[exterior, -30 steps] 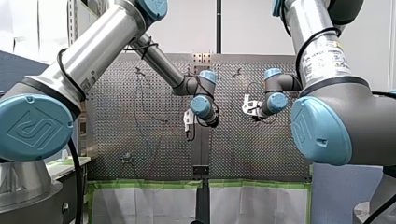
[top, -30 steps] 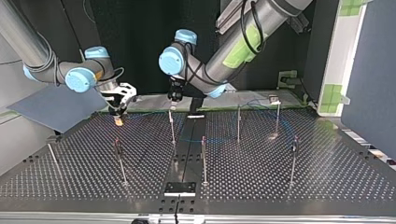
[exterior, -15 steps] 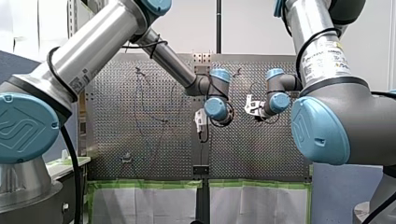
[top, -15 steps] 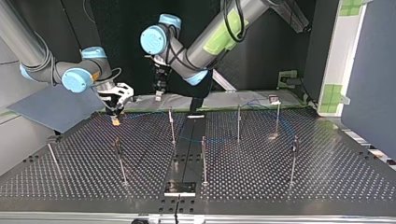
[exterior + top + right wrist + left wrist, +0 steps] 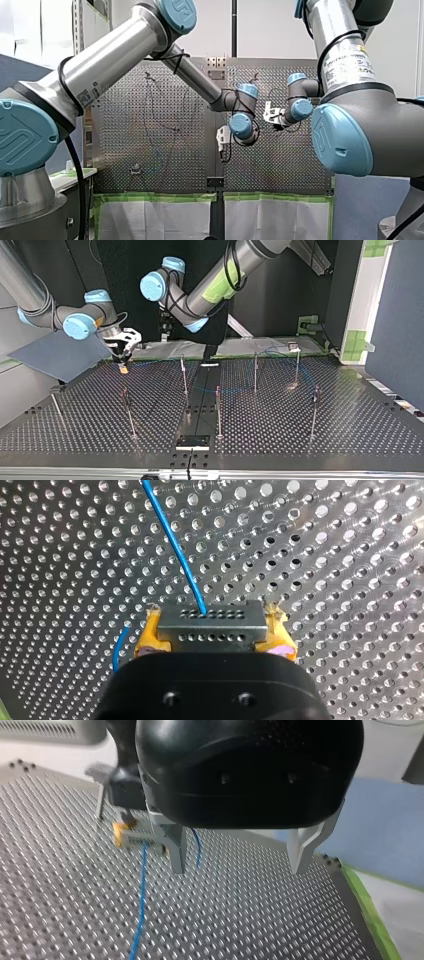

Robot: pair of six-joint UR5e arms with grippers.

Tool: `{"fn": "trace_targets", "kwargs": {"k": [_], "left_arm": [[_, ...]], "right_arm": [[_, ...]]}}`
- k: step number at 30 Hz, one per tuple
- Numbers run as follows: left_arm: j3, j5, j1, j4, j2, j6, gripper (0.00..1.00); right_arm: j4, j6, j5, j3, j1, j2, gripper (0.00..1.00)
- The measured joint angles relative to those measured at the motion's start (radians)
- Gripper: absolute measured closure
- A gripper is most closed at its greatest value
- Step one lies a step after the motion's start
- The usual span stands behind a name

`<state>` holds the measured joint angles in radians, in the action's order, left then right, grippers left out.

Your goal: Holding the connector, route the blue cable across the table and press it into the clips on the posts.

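A: Where is the connector (image 5: 212,625)?

B: It is a grey block with two rows of small holes, clamped between the yellow pads (image 5: 148,632) of my right gripper (image 5: 212,639). It is held close to the perforated table (image 5: 350,555); touching or not, cannot tell. In the top view it sits near the table's far edge, at the view's left.

A: And the blue cable (image 5: 172,545)?

B: It leaves the connector's upper row of holes and runs away from the gripper over the table. In the top view it trails toward the view's right, past the far posts (image 5: 184,374). Too fine to tell whether it sits in any clip.

A: My left gripper (image 5: 240,857)?

B: Its metal fingers (image 5: 177,852) are spread apart with nothing between them. It is raised over the table, near my right gripper but apart from it. Its wrist view has the connector and cable to the left of the fingers.

A: The posts?

B: They are thin upright rods, well apart from each other across the table. Two stand just beside the dark centre strip (image 5: 200,410).

A: Anything else?

B: Green tape (image 5: 367,917) along the table's edge.
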<state>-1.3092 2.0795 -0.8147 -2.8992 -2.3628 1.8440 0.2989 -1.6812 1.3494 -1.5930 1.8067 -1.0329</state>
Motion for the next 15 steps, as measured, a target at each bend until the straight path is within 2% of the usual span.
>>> {"fn": "trace_targets", "kwargs": {"k": [6, 10, 15], "left_arm": [[0.051, 0.017, 0.013, -0.022, -0.051, -0.003, 0.00], [0.087, 0.024, 0.010, 0.004, -0.080, -0.003, 0.00], [0.130, 0.030, 0.007, 0.035, -0.088, -0.001, 0.00]], "right_arm": [[0.000, 0.001, -0.001, 0.000, -0.001, 0.000, 1.00], [0.000, 0.002, -0.005, 0.000, -0.001, 0.000, 1.00], [0.000, 0.003, -0.010, 0.000, -0.001, 0.000, 1.00]]}}
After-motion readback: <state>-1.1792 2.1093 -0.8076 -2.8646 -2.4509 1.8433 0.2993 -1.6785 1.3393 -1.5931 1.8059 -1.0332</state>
